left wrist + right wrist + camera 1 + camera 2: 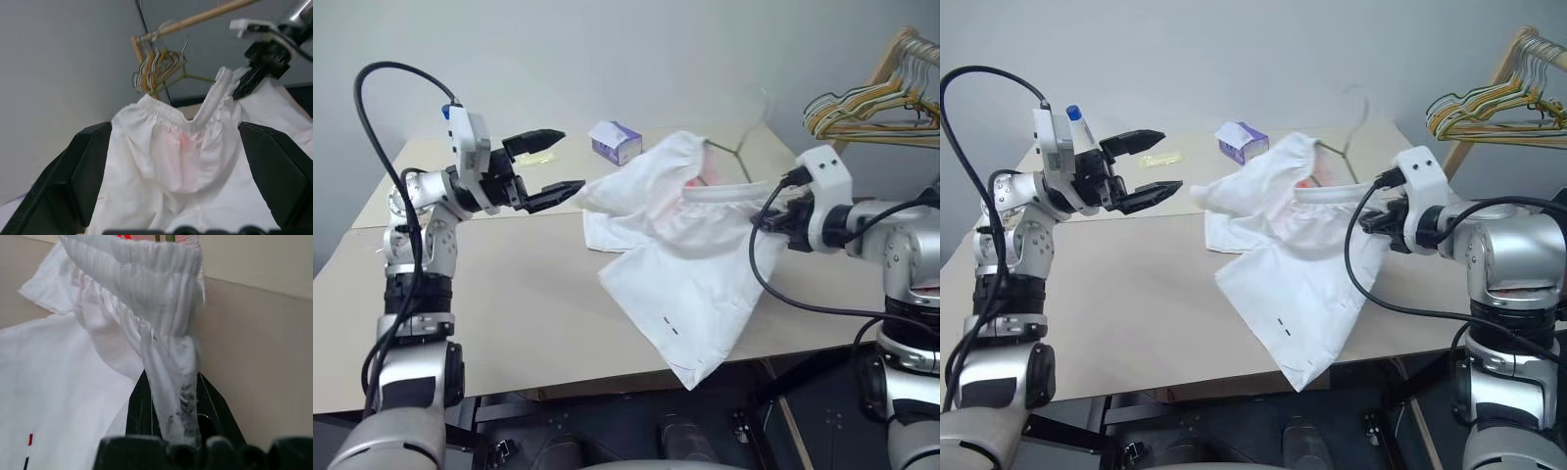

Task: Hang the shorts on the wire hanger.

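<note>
The shorts [680, 264] are seen as white cloth, spread loosely over the right half of the beige table [489, 313], with one leg hanging over the near edge. A gathered elastic waistband [164, 113] runs along the raised far side, and a faint pink patch [185, 143] shows on the fabric below it. Tiny red and black marks [670, 326] are printed near the hem.

The waistband is pinched at its right end by the right gripper [171, 418], whose black fingers are closed on a bunched, dark-smudged fold of the cloth, so that this side is lifted off the table.

The left gripper [548, 168] is held above the table to the left of the shorts, its fingers spread wide and empty, pointing toward the garment without touching it.

The wire hanger [1356, 137] is partly seen behind the raised waistband, its thin hook rising against the wall; how far it passes into the shorts cannot be told.

A small purple-and-white tissue box [616, 141] stands at the far edge of the table. A bundle of coloured hangers [871, 106] hangs from a wooden rack at far right.
</note>
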You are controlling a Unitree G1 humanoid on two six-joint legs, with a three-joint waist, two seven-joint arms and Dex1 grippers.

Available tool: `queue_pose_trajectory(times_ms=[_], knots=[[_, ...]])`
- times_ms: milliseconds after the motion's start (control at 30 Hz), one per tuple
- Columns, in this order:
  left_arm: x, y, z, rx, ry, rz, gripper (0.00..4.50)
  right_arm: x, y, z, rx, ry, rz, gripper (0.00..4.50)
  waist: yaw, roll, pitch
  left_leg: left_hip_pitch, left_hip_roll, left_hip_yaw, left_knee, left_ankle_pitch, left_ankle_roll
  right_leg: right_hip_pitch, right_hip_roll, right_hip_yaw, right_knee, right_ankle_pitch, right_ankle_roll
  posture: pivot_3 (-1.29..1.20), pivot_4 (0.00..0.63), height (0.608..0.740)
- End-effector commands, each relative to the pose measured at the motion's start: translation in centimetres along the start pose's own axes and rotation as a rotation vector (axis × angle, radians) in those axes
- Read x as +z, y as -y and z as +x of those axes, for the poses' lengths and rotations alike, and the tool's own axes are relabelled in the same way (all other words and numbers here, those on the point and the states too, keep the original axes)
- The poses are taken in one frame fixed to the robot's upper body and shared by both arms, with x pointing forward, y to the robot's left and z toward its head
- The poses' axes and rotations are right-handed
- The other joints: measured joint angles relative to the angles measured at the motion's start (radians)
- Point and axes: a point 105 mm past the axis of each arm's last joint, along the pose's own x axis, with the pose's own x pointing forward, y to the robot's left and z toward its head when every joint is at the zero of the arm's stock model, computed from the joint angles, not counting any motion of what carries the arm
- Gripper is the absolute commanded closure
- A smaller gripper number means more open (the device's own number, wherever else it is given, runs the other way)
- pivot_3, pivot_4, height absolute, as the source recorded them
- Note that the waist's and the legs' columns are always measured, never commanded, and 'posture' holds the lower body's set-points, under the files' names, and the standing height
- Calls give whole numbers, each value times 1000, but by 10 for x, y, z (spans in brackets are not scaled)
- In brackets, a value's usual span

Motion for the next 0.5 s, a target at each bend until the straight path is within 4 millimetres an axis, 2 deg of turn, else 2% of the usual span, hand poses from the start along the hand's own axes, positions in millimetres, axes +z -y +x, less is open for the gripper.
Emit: queue_pose_trajectory(times_ms=[33,100,167,300,500], knots=[[17,8,6,-2,69,10,32,5,32,-15,-235,53,87,4500,-3,1,-1,0,0,0,0,0,0,0,0,0,0,0,0,-182,0,740],[19,14,8,-3,93,0,32,-3,48,-17,-374,30,114,4500,-9,1,-1,0,0,0,0,0,0,0,0,0,0,0,0,-190,0,740],[21,19,8,-5,106,-8,32,-6,61,-19,-490,52,216,4500,-22,1,-1,0,0,0,0,0,0,0,0,0,0,0,0,-192,0,740],[18,22,7,-3,93,-14,32,-6,74,-27,-683,83,361,4500,-51,5,-3,0,-1,-1,0,0,0,0,0,1,0,0,1,-189,0,740],[18,23,5,-8,77,-10,32,-4,84,-37,-841,80,514,4500,-81,7,-4,2,-1,-3,-1,0,0,1,-1,2,0,0,1,-180,0,740]])
